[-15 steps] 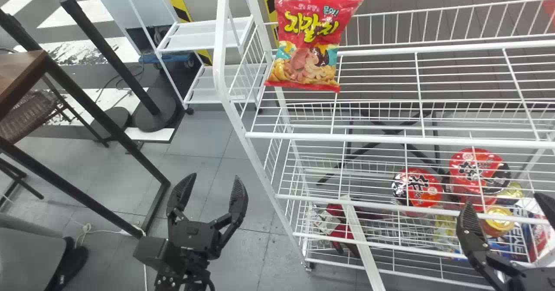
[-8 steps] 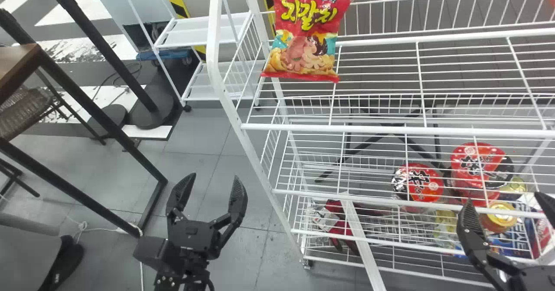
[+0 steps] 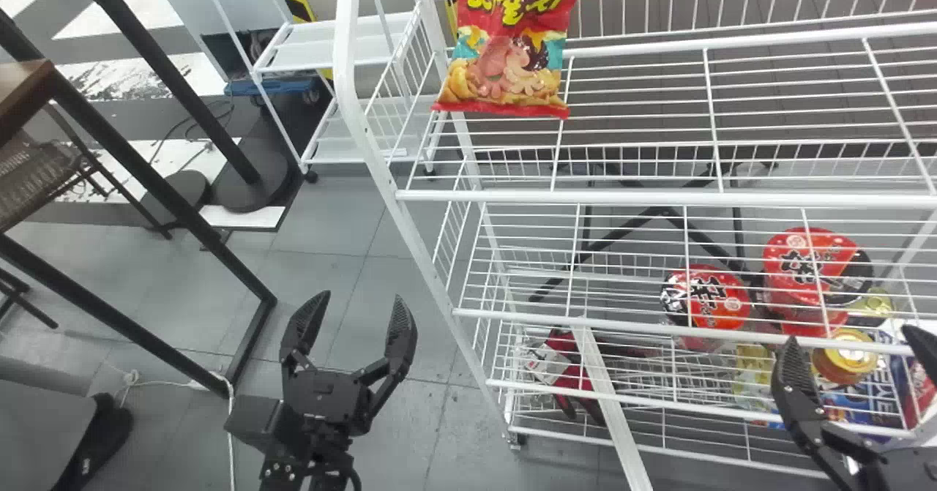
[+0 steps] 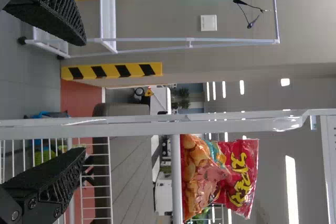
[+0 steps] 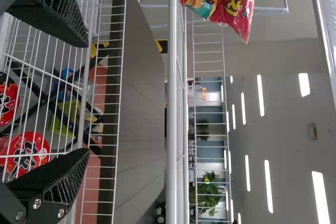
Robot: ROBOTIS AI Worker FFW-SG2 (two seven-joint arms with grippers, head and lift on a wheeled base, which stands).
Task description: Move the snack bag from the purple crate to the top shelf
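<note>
A red snack bag (image 3: 509, 45) stands on the white top shelf (image 3: 659, 198), at upper centre of the head view, while the left tool (image 3: 360, 299), lower left, and right tool (image 3: 850, 336), lower right, gape wide and empty. Placement appears complete; the next move likely calls for backing clear.

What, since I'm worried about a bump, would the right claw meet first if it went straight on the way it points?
Most likely the rack; depth is unclear, so I can't tell which level of it the right claw would touch first.
</note>
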